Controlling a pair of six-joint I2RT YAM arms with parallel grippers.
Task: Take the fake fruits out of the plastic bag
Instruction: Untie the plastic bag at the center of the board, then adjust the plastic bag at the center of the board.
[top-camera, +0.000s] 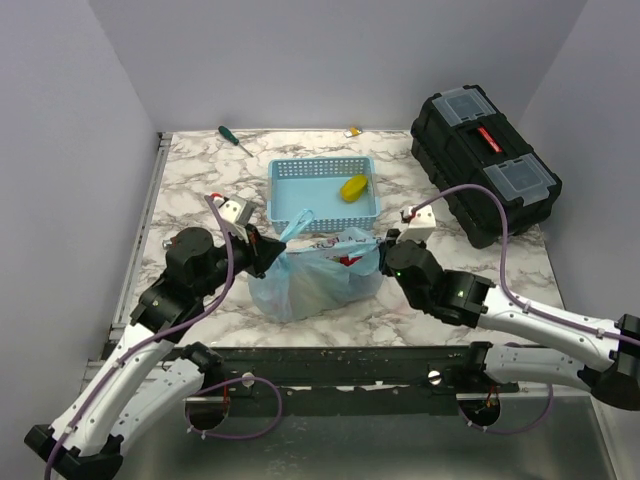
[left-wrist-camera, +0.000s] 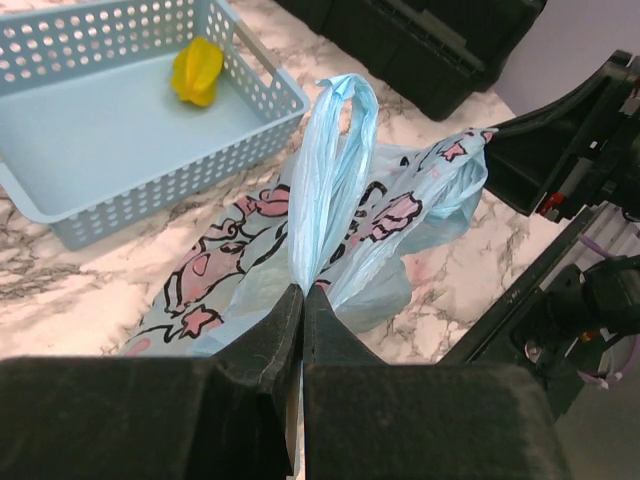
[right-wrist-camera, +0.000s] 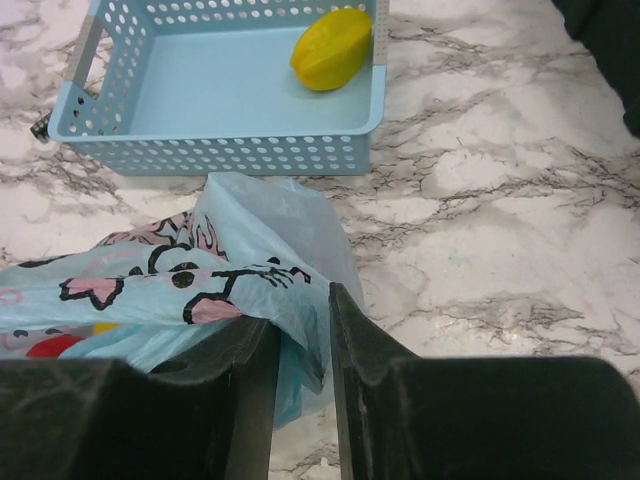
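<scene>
Left wrist view, nearest: left gripper (left-wrist-camera: 303, 300), black fingers clenched on a loop handle of the thin, crinkly, translucent light-blue plastic bag (left-wrist-camera: 380, 215) with pink-and-white cartoon print. Opposite, right gripper (right-wrist-camera: 300, 345): fingers closed to a narrow gap, apparently pinching a fold of the bag's edge.

Bag sits on the marble-patterned table (top-camera: 200, 180) between both grippers, just before the rigid light-blue mesh basket (top-camera: 305, 195).

Contents: small glossy fake fruits (right-wrist-camera: 48, 346), red showing dimly through the film.

Handling: film soft, light, slippery, tear-prone; hold by handles or rim and spread the mouth. Fruits rigid, smooth, likely to roll.

Farther: yellow plastic fruit (top-camera: 353, 187) in basket; black plastic toolbox (top-camera: 485, 160); green-handled screwdriver (top-camera: 235, 139).
</scene>
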